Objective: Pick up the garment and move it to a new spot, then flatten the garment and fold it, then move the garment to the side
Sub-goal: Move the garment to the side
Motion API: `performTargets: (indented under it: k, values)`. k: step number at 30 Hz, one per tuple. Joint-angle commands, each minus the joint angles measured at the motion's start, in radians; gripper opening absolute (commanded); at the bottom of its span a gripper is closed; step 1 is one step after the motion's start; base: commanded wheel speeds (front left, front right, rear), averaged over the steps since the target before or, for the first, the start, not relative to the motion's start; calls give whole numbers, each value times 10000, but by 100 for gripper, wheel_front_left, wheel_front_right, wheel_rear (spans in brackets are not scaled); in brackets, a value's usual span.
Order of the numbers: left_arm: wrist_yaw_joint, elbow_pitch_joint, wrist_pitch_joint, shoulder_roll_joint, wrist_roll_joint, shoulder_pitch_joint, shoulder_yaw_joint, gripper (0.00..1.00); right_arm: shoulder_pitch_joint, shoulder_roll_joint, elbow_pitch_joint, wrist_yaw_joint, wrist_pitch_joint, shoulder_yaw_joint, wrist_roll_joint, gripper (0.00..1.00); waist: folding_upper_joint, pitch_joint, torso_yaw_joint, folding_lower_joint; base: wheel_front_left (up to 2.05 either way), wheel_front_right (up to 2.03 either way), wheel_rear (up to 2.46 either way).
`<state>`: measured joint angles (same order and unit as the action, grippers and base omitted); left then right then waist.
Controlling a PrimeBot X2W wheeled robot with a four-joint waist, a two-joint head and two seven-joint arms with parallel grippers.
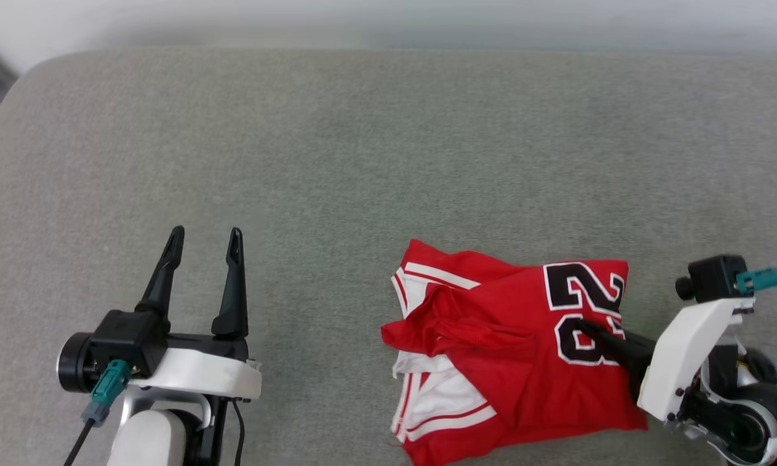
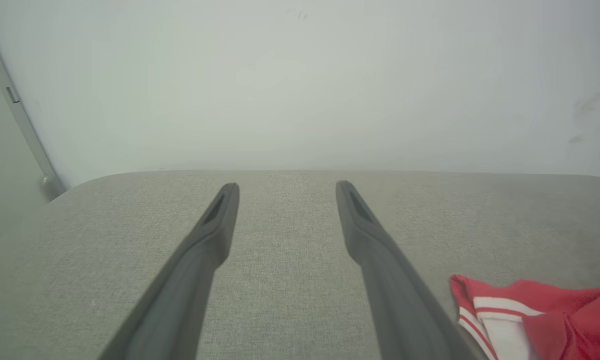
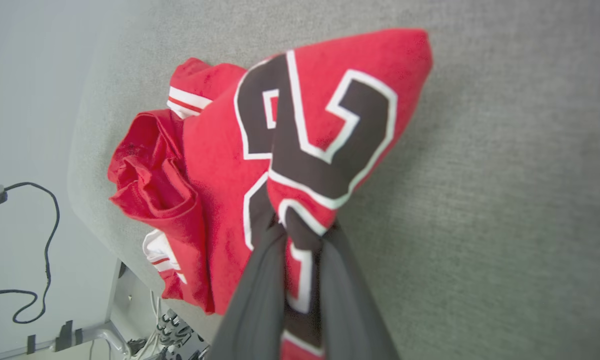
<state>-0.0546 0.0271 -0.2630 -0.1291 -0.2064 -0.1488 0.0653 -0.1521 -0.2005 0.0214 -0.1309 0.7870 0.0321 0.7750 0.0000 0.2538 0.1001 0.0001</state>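
The garment (image 1: 505, 349) is a crumpled red shirt with white striped sleeves and a black number outlined in white; it lies on the grey cushioned surface (image 1: 362, 149) at the lower right. My right gripper (image 1: 586, 329) reaches in from the right, shut on a pinch of the numbered cloth. In the right wrist view the fingertips of that gripper (image 3: 302, 232) squeeze a raised fold of the garment (image 3: 220, 165). My left gripper (image 1: 206, 243) stands open at the lower left, well clear of the shirt. The left wrist view shows the left gripper (image 2: 287, 192) with nothing between its fingers, a corner of the garment (image 2: 530, 310) at its right.
A pale wall (image 2: 300, 80) rises behind the surface's rounded far edge. In the right wrist view the near edge of the surface drops to a metal frame (image 3: 110, 320), with black cables (image 3: 35, 240) on the floor beyond.
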Motion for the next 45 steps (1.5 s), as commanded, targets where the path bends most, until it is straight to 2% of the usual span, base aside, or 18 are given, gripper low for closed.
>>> performTargets:
  k: [1,5,11,17,22,29,34,36,39,41,45]
  values:
    - [-32,-11,-23,4,142,127,-84,100,-185,-338,-307,2,-143,309,-395,0,0,-351,-397,-1,0,0,0]
    - [20,-201,-23,97,271,410,-189,100,-427,-1247,-900,3,-281,938,-1563,0,0,-786,-1094,-1,0,0,0]
    - [-53,-564,-23,1,432,600,-373,100,-1066,-2086,-1404,3,-135,1400,-2703,0,0,-823,-2667,-1,0,0,0]
    - [-161,-947,-23,-206,585,451,-336,100,-1724,-2150,-1207,3,-325,1359,-3135,0,0,-390,-4327,-1,0,0,0]
    - [-338,-1387,185,-532,751,-98,-12,100,-2337,-2026,-274,3,-1119,1129,-3196,0,0,529,-5125,-1,0,0,0]
    - [-526,-2329,809,-1192,965,-1080,334,100,-3697,-2195,1637,5,-2818,758,-3180,0,0,2221,-5406,-1,0,0,0]
    - [-625,-2952,1205,-1575,1023,-1678,635,100,-4809,-2527,3012,5,-4110,238,-3557,0,0,3135,-5228,-1,0,0,0]
    - [-645,-3087,1275,-1643,1022,-1787,696,100,-4983,-2608,3284,5,-4311,88,-3661,0,0,3309,-5167,-1,0,0,0]
    - [-664,-3413,1479,-1815,1032,-2097,888,100,-5540,-2779,4027,5,-5030,-541,-4041,0,0,3766,-4988,-1,0,0,0]
    - [-690,-3619,1611,-1933,1023,-2296,1019,100,-5854,-2787,4525,5,-5393,-1035,-4375,0,0,4076,-4865,-1,0,0,0]
    - [-702,-3888,1735,-2129,1042,-2575,1106,100,-6364,-2381,5484,5,-6054,-1847,-5000,0,0,4513,-4725,-1,0,0,0]
